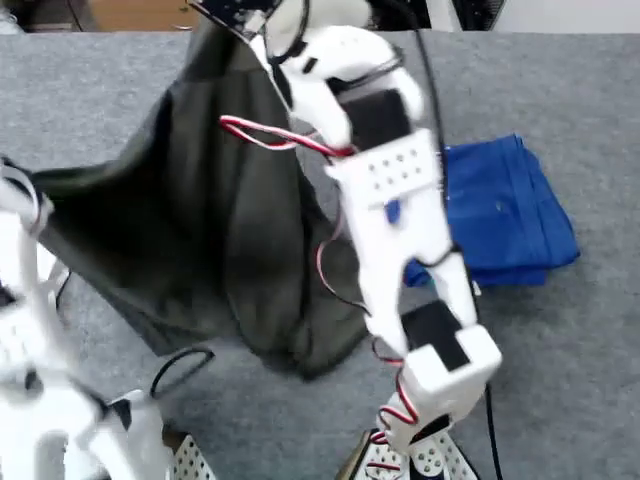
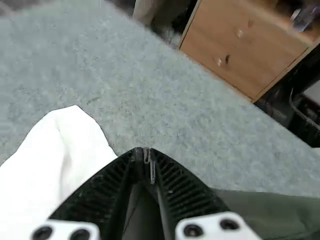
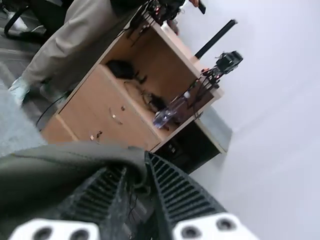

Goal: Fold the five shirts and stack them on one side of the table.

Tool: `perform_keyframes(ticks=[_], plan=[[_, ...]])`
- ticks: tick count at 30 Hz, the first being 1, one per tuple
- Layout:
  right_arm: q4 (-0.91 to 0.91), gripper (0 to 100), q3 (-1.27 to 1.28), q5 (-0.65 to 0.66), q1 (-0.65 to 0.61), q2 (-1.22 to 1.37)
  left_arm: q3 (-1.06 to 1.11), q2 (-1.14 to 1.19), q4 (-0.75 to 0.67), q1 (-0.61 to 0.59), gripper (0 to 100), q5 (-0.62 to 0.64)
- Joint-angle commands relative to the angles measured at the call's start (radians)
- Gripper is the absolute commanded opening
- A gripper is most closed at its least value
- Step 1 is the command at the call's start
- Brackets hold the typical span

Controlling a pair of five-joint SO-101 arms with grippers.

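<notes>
A dark green shirt point(image 1: 210, 220) hangs stretched between both arms above the grey table point(image 1: 560, 380). My right gripper point(image 1: 240, 20) holds its top corner at the far edge; in the right wrist view the gripper point(image 3: 139, 172) is shut on dark green cloth point(image 3: 60, 170). My left gripper point(image 1: 15, 185) is at the table's left edge, where the shirt's other corner ends. In the left wrist view this gripper point(image 2: 146, 156) is shut on a thin edge, with green cloth point(image 2: 270, 215) trailing beside it. A folded blue shirt point(image 1: 505, 215) lies on the right side of the table.
The right arm's white links point(image 1: 400, 200) cross the middle of the table, partly over the blue shirt. A white shape point(image 2: 55, 150) sits beside the left fingers. A wooden cabinet point(image 3: 125, 95) stands beyond the table. Bare grey table lies at the front right.
</notes>
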Motion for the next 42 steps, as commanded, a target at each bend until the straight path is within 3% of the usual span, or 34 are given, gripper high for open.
perform_keyframes(ticks=[1, 6, 9, 13, 19, 23, 27, 34, 42], plan=[[-0.187, 0.4, -0.004, 0.003, -0.01, 0.073, -0.129, 0.228, -0.144, -0.012, 2, 0.02], [-0.322, 0.4, -0.059, 0.005, 0.012, 0.226, -0.423, 0.533, -0.16, 0.002, 2, 0.017], [-0.356, 0.4, -0.137, 0.005, 0.047, 0.317, -0.669, 0.697, -0.1, 0.011, 2, 0.017], [-0.351, 0.4, -0.277, 0.005, 0.097, 0.412, -1.06, 0.895, 0.081, 0.052, 2, 0.014], [-0.226, 0.4, -0.45, 0.005, 0.127, 0.452, -1.653, 1.07, 0.456, 0.133, 2, -0.106], [-0.187, 0.4, -0.489, 0.005, 0.127, 0.458, -1.916, 1.098, 0.684, 0.164, 2, -0.212], [-0.183, 0.4, -0.501, 0.003, 0.127, 0.453, -2.041, 1.098, 0.822, 0.169, 2, -0.27], [-0.043, 0.4, -0.625, 0.003, 0.124, 0.426, -2.045, 0.975, 0.821, 0.123, 2, -0.143], [0.141, 0.4, -0.891, 0.002, 0.134, 0.43, -2.027, 0.685, 0.821, 0.127, 2, -0.141]])
